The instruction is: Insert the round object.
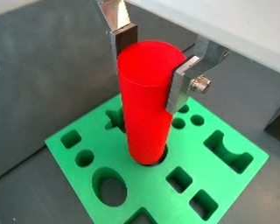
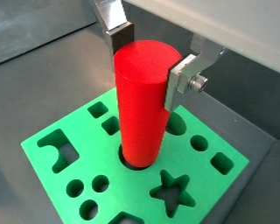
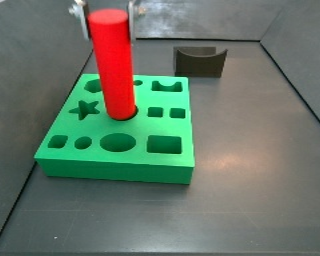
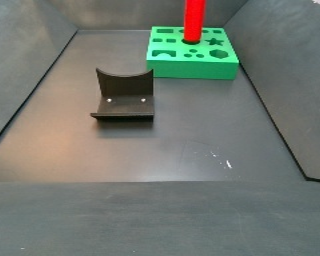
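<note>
End effector (image 1: 154, 61) pinching the top of tall smooth bright red cylinder (image 1: 146, 101), upright, lower end just above a round hole of green plastic block with shaped cutouts (image 1: 230, 179) directly below. Dark L-shaped fixture (image 4: 121, 96) well apart on table (image 4: 190, 130).

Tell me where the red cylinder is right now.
The red cylinder stands upright with its lower end just above a round hole of the green block, beside the star-shaped hole; the pincer sits around its top, its plates flanking it.
</note>
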